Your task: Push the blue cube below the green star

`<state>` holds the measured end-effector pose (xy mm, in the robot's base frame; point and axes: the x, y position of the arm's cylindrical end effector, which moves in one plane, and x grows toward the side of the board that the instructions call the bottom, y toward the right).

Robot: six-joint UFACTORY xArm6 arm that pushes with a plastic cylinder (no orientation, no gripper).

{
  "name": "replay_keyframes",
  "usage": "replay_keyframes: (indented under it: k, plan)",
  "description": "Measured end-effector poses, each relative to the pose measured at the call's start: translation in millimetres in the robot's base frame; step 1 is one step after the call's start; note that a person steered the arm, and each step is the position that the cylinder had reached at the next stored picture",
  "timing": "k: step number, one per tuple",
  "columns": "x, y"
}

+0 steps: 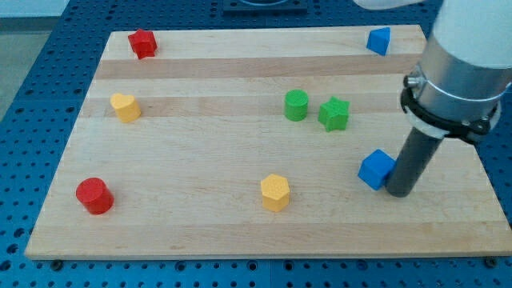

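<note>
The blue cube [375, 169] lies on the wooden board [200, 160], right of centre and low. My tip [397, 192] touches the cube's right side, just to its lower right. The green star [334, 114] sits above and a little to the left of the cube, with bare board between them. The dark rod rises from my tip up to the grey arm body [460, 68] at the view's upper right.
A green cylinder [296, 105] stands just left of the star. A yellow hexagonal block [274, 192] is at bottom centre. A red cylinder [94, 195] is at bottom left, a yellow block [125, 106] at left, a red block [142, 43] at top left, a second blue block [379, 40] at top right.
</note>
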<state>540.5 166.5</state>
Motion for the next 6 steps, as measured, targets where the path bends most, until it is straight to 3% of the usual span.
replay_keyframes:
  k: [6]
  plan:
    - [-41, -40]
